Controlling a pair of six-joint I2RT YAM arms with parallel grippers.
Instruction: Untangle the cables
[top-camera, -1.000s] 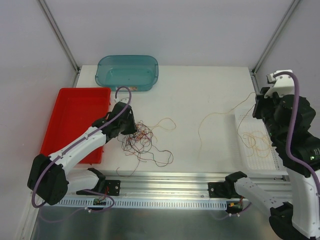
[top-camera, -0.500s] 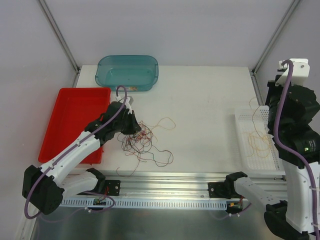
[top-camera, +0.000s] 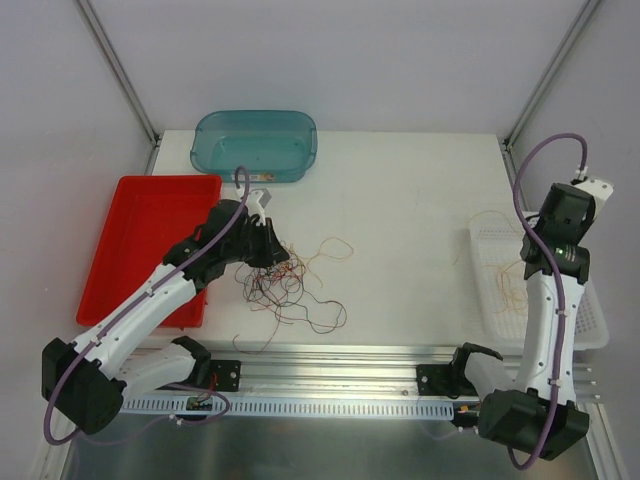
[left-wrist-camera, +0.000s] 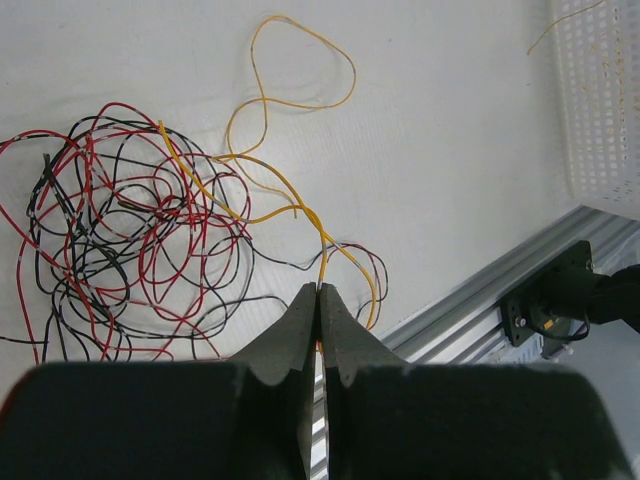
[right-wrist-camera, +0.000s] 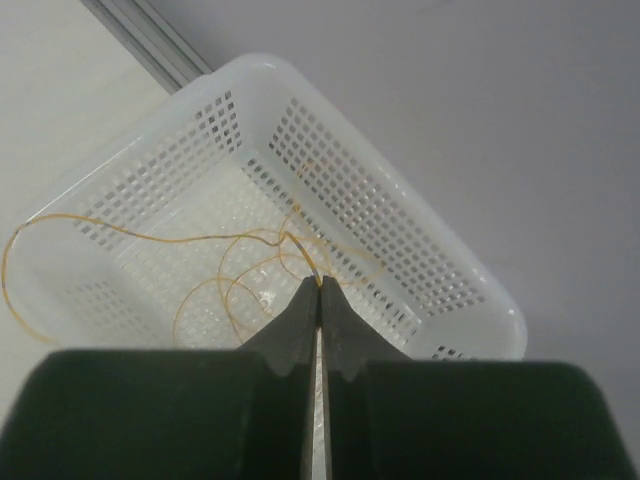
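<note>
Two thin yellow wires are held, one by each arm. The left pincer (left-wrist-camera: 319, 292) is closed on the first yellow cable (left-wrist-camera: 290, 205), which rises from its tips. This cable bends toward the tangle (left-wrist-camera: 130, 240) of red and black cables lying on the white table (left-wrist-camera: 450, 150), just left of the fingertips in the wrist view. The right pincer (right-wrist-camera: 319, 285) hangs above the white basket (right-wrist-camera: 420, 260) at the table's right edge. It is closed on the second yellow cable (right-wrist-camera: 215, 240), whose loose loops lie inside the basket, with one curve reaching past the rim.
</note>
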